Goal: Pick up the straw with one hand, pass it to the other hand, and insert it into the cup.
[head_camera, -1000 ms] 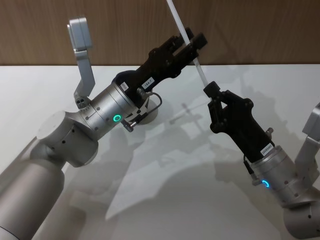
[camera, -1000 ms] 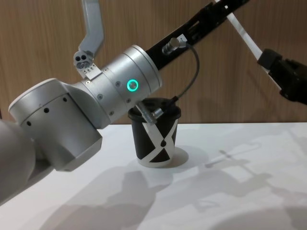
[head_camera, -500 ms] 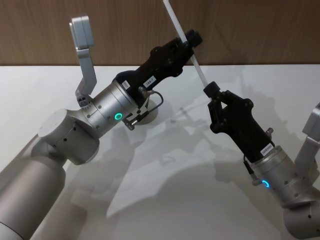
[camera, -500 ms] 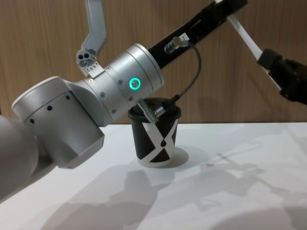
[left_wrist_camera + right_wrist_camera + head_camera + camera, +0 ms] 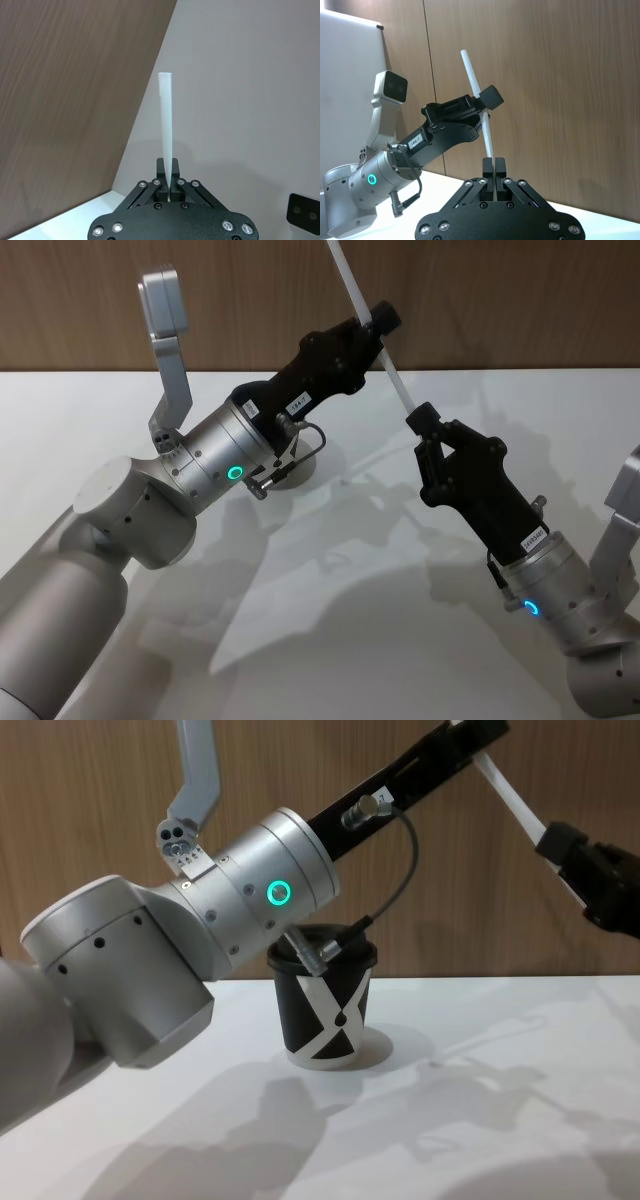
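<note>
- Lower right of the head view: right claw [image 5: 420, 423], clamped on the bottom end of the straw [image 5: 396, 380], with its arm rising from the corner over the white table [image 5: 400, 640].
- Between the two claws: straw slanting up and to the left, held in the air well clear of the table, top end cut off by the upper edge of the frame.
- Upper middle of the head view: left claw [image 5: 378, 322], closed on the straw higher up its length. In the left wrist view, fingers pressed together with the straw standing straight out between them.
- Judging by both grips at once: mid-handover, insertion not yet begun.
- To do it well: make sure of a firm left grip first. Then open the right claw just enough to free the straw and draw it back along its own line, so as not to knock the straw askew.
- After that, tip the straw towards upright and aim its free lower end at the top of the cup. Go slowly, for fear of bending or slipping under side load.
- Centre of the chest view, lower half: cup [image 5: 322, 1012], upright on the table, partly behind the left arm, below the straw and well apart from it.
- Writing: large white X on the cup. Small white sticker [image 5: 417, 141] on the left claw, reading roughly "184-7". Another sticker [image 5: 533, 537] near the right wrist, too small to read.
- Farthest back: wooden wall [image 5: 520, 300].
</note>
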